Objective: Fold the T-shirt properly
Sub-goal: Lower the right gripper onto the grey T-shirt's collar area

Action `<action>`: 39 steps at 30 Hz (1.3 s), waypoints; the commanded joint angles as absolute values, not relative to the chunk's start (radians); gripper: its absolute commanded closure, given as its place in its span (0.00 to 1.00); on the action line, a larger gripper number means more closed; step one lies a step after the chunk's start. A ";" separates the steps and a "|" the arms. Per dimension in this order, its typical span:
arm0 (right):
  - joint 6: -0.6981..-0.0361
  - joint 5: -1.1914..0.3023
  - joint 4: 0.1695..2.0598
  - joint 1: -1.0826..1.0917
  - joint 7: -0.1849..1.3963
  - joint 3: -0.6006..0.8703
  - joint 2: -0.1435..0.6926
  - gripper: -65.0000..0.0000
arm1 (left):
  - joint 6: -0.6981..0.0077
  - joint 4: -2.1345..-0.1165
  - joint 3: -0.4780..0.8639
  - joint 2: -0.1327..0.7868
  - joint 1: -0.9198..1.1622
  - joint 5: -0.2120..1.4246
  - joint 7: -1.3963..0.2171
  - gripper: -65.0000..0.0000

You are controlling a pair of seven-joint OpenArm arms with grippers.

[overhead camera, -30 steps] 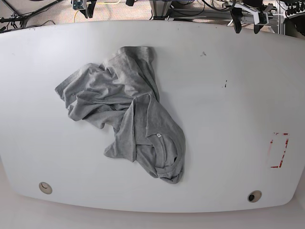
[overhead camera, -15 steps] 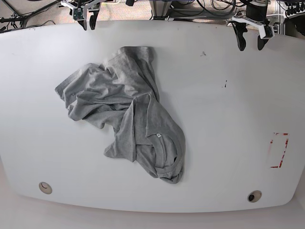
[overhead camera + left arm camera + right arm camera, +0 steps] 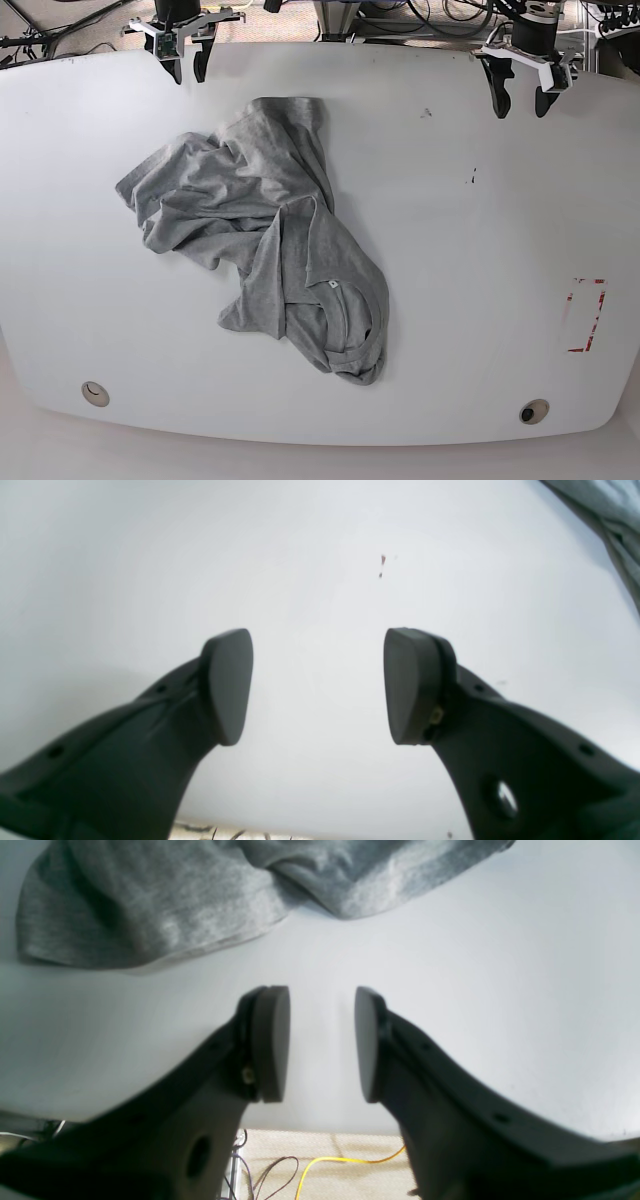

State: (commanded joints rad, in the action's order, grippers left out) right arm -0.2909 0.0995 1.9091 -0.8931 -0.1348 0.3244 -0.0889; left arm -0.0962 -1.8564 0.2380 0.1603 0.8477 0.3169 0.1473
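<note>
The shirt lies crumpled left of centre in the base view, and both my left jaws and right jaws hang parted at the top.

The right gripper hangs with its fingertips parted over a white table, near the T-shirt, whose grey folds cross the upper part, while a yellow cable curves beyond the table's edge.
</note>
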 joint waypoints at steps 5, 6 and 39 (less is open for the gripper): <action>-0.291 0.100 1.910 -0.863 -0.139 0.324 -0.090 0.58 | -0.097 -1.859 0.240 0.161 0.843 0.314 0.149 0.40; -0.292 0.099 1.911 -0.857 -0.141 0.325 -0.091 0.58 | -0.097 -1.860 0.241 0.160 0.841 0.314 0.149 0.40; -0.341 0.104 1.930 -0.706 -0.060 0.310 -0.030 0.57 | -0.102 -1.837 0.239 0.162 0.811 0.313 0.154 0.40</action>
State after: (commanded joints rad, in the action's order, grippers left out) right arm -0.3411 0.1040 1.9304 -0.7061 -0.0603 0.3101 -0.0303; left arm -0.1017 -1.8373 0.2394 0.1623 0.8108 0.3133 0.1540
